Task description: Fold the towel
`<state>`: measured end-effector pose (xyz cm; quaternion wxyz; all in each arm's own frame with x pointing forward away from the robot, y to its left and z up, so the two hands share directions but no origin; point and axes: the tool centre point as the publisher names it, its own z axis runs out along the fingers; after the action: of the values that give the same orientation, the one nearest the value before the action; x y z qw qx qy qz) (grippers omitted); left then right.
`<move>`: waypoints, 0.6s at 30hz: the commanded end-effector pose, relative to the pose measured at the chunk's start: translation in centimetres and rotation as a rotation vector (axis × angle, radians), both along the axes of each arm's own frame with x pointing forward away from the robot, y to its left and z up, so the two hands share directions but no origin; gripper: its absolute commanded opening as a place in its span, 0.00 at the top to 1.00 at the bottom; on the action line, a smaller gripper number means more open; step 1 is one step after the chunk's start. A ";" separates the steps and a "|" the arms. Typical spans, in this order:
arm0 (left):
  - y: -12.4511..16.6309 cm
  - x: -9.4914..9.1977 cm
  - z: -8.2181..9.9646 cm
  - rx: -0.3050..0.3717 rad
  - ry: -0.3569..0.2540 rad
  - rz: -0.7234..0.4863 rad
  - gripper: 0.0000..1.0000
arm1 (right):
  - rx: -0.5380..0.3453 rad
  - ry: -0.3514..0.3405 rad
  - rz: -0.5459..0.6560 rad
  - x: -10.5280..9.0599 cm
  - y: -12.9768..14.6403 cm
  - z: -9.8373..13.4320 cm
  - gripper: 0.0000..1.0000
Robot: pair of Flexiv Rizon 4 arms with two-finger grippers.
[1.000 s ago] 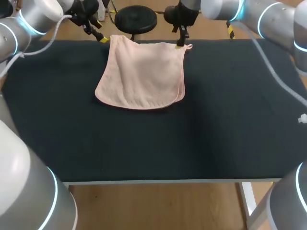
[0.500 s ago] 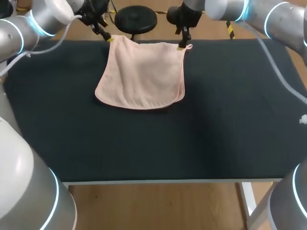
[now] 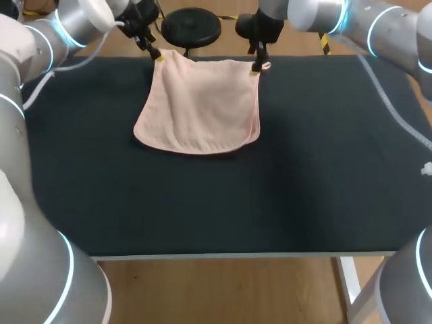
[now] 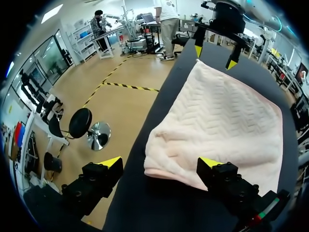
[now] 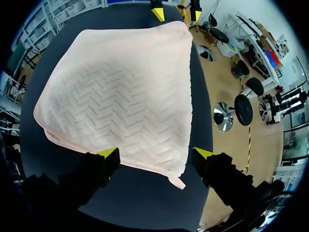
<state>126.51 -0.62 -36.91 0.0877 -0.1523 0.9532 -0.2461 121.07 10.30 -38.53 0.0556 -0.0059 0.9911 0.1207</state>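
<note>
Left gripper [image 3: 157, 57] moved inward since a second ago, now at far-left corner of pink towel [image 3: 199, 104]. Right gripper [image 3: 255, 69] shifted only slightly, at towel's far-right corner. Both grippers spread wide, each straddling its towel corner, not pinching. Towel folded double, flat on black table [image 3: 202, 209], near table's far edge.

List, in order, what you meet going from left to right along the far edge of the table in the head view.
left gripper → towel → right gripper
</note>
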 end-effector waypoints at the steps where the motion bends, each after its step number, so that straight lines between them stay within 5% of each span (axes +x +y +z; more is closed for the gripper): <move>1: 0.1 5.0 -2.4 -0.023 0.085 -0.060 0.00 | 0.008 0.018 -0.002 1.1 0.2 -1.2 0.00; 9: 0.0 6.9 -3.0 -0.015 0.095 -0.121 0.00 | 0.015 0.026 -0.027 0.8 -0.6 -1.1 0.00; 18: -1.0 6.9 -3.2 -0.028 0.119 -0.213 0.00 | 0.026 0.060 -0.032 -0.1 -0.6 -1.7 0.00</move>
<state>127.38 -1.48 -37.69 0.1215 -0.0983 0.9566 -0.2460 120.60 9.61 -39.82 0.0326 0.0142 0.9906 0.1317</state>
